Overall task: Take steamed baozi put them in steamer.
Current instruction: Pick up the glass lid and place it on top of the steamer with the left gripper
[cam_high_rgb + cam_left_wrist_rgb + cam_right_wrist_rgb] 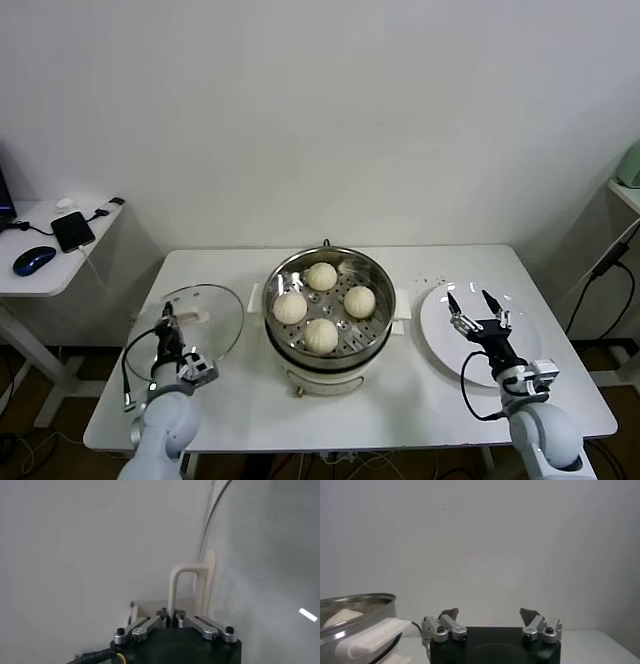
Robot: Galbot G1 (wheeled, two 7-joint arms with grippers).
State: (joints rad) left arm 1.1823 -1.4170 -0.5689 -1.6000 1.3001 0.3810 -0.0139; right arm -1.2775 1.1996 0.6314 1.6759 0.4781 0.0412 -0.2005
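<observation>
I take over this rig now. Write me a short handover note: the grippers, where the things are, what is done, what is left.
Left gripper: shut on the cream handle of the glass lid, which is held up above the table left of the steamer.
Right gripper: open, empty, over the white plate right of the steamer.
Done: all four baozi sit on the perforated tray inside the steamer; no bun on the plate.
Left: nothing more to load; probably the lid goes onto the steamer next.

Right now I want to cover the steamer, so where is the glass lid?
In the head view the lid is held up above the table's left side, just left of the steamer, with the left tool shut on its handle.
</observation>
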